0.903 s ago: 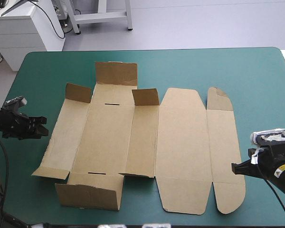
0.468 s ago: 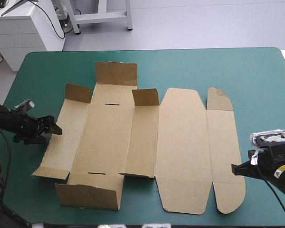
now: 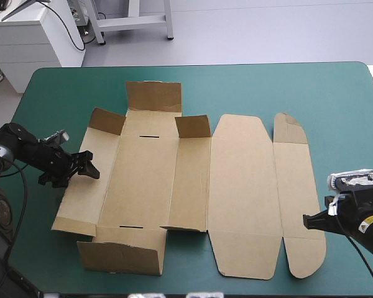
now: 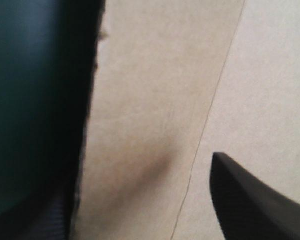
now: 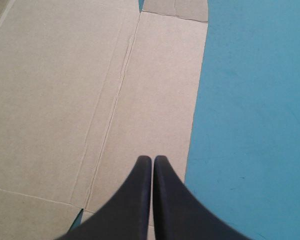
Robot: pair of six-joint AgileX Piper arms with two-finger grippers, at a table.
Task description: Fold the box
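Left gripper [image 3: 87,166], high view: two broad black fins standing apart, now over the outer left panel [image 3: 81,195] of the box [image 3: 193,186], a cut sheet of brown board lying mostly flat at mid-table on the teal-green cover [image 3: 267,87]. Earlier this gripper was just outside the sheet's left edge; it has since travelled inward across that edge. The whole sheet has shifted slightly toward the table's right side. Short end flaps at the far and near ends stand partly raised. The right gripper [image 3: 308,220] has not moved and sits at the right edge of the rounded outer flap, near its near end.

Left wrist view: one black finger [image 4: 260,200] lies over the brown board [image 4: 155,100]. The panel's cut edge runs beside it, with teal-green cover [image 4: 25,100] beyond. The second finger is lost in blur and shadow at that edge. Jaws apart, nothing clamped.

Right wrist view: the right gripper [image 5: 152,162] is closed to a single pointed arch and holds nothing. Its tip is over the board [image 5: 90,90], just inside the edge, with bare cover [image 5: 255,100] alongside.

Assessment: folding has hardly begun. The left arm's approach suggests the left wall is the first to be raised. The sheet slid on contact, so it may skate further unless it is held in place.
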